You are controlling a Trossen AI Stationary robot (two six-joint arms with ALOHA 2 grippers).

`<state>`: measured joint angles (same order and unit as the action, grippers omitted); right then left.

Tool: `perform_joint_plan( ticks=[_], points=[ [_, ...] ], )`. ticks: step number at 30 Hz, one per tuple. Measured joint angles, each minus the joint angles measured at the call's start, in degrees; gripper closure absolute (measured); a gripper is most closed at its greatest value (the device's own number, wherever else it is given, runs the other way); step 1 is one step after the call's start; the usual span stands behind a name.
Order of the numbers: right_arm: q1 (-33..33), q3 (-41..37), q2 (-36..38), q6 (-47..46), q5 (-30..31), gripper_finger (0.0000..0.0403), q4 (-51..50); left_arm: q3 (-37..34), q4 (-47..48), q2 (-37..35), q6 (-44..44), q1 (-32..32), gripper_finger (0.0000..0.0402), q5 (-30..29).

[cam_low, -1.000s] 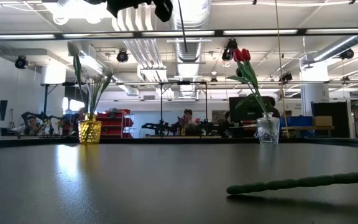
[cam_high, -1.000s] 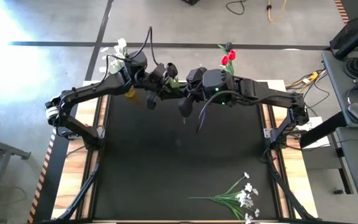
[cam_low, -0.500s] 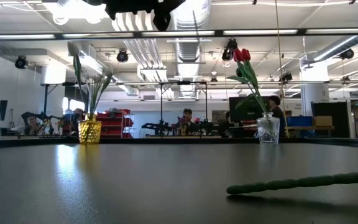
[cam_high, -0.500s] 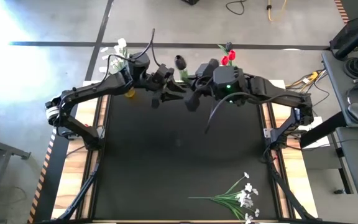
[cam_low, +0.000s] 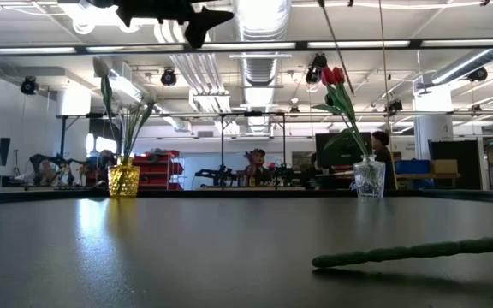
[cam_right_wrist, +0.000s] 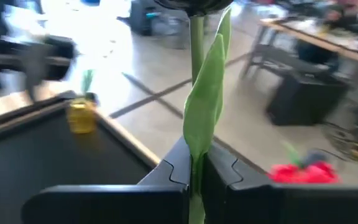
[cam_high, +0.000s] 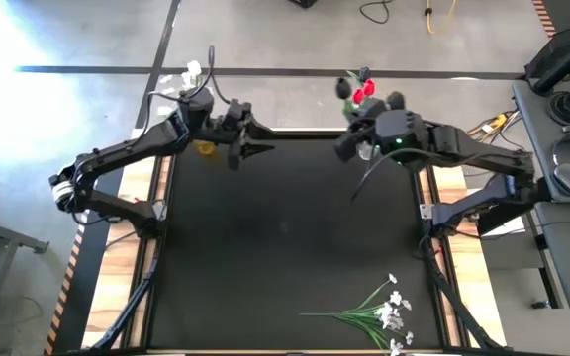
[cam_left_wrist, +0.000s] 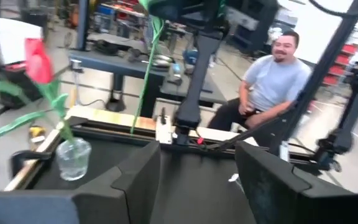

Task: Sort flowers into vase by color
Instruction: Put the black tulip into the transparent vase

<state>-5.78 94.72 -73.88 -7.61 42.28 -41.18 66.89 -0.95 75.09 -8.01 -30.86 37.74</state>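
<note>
While right gripper (cam_right_wrist: 194, 171) fingers pinch the dark tulip (cam_right_wrist: 199, 106) stem, lower it upright into clear vase (cam_high: 366, 150). Left gripper (cam_left_wrist: 197, 180): fingers apart, empty.

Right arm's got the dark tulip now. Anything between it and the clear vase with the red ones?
Nothing visible stands between them. The right gripper, shut on the dark tulip, is already close beside the clear vase. The left gripper, open, is off near the yellow vase.

Black table (cam_high: 285, 227) — white spray (cam_high: 379, 311); yellow vase (cam_low: 124, 180); clear vase (cam_low: 369, 180).
</note>
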Motion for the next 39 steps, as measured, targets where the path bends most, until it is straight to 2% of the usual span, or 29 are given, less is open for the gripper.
perform_joint_plan(
  ticks=[7, 10, 16, 25, 39],
  points=[
    [-3.4, -19.6, 13.6, 4.3, 7.7, 0.0394, 12.8, -2.4, 0.9, -5.0, -0.4, -0.5, 0.021, -4.9],
    [-6.8, -28.4, 18.5, 8.4, 7.9, 0.0394, 22.3, -2.4, 1.6, -6.3, -0.4, -0.5, 0.021, -6.3],
    [-14.0, -41.5, 24.0, 13.5, 3.7, 0.0394, 39.0, -2.4, 2.5, -7.9, -1.7, -0.5, 0.021, -8.3],
    [-20.0, -48.7, 25.4, 13.2, 1.1, 0.0394, 46.5, -2.4, 4.0, -9.1, -2.4, -0.5, 0.021, -10.3],
    [-25.0, -51.6, 22.3, 10.9, -1.1, 0.0394, 51.0, -2.4, 4.5, -9.2, -3.0, -0.5, 0.021, -10.8]
  ],
)
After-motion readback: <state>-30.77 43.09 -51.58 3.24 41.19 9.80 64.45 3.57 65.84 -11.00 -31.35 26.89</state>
